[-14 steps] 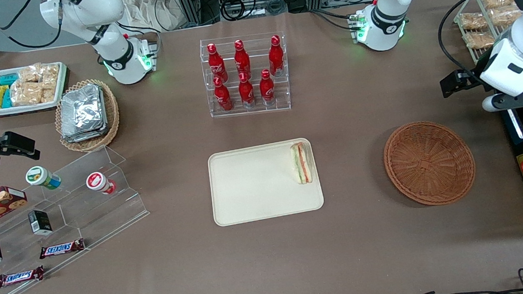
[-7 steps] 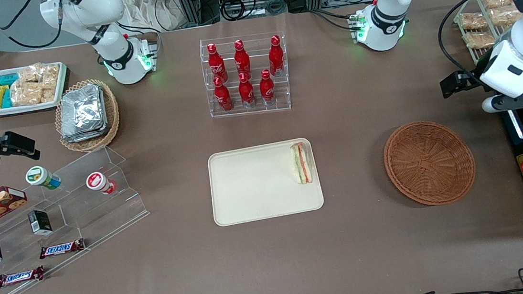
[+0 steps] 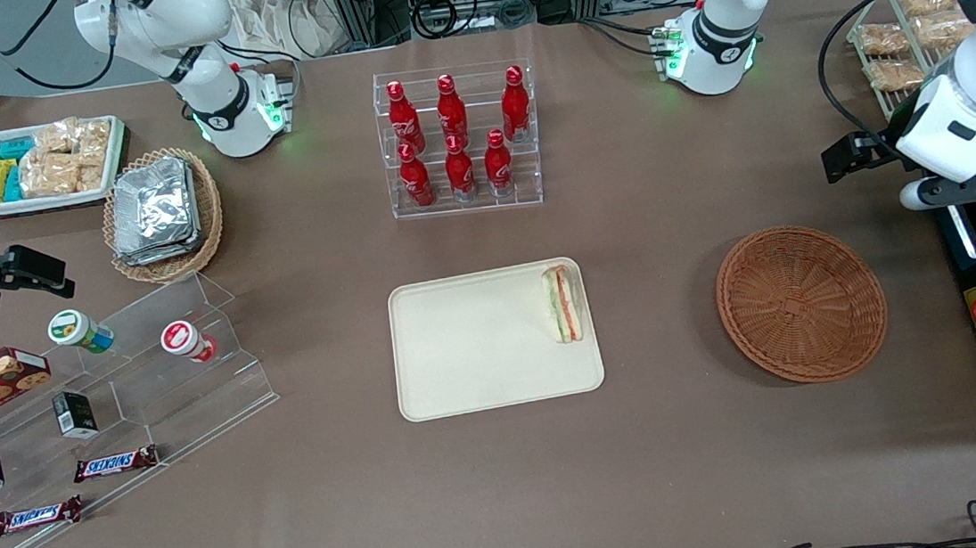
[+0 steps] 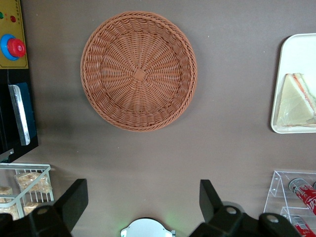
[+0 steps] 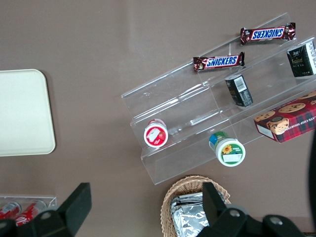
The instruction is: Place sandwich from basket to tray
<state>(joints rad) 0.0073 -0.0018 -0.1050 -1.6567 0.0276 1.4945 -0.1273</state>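
Brown cloth covers the long table (image 3: 660, 204), with cables and frame posts along its edge farthest from the front camera. The gripper (image 4: 140, 202) of the working arm hangs high above the table at the working arm's end, farther from the front camera than the basket (image 3: 801, 304). Its two dark fingers (image 4: 74, 200) stand wide apart, with nothing between them and touching nothing; through the gap show cloth and the white top of a robot base.

The sandwich (image 3: 564, 303) stands on its edge on the tray (image 3: 468, 347), tucked against the tray's short rim on the side facing the basket, in the corner farther from the front camera. Its long axis runs along that short rim, toward and away from the front camera. The filling edge, striped red-orange and green, faces up in the front view, and a pale bread face is turned sideways toward the basket. In the left wrist view the sandwich (image 4: 296, 102) shows as a pale wedge with its narrow tip pointing toward the front camera.

The round reddish-brown basket holds nothing. It sits between the tray and the gripper's place over the table, so the sandwich lies well apart from the gripper, with the whole basket in between. A clear rack of red bottles (image 3: 457, 138) stands farther from the front camera than the tray.
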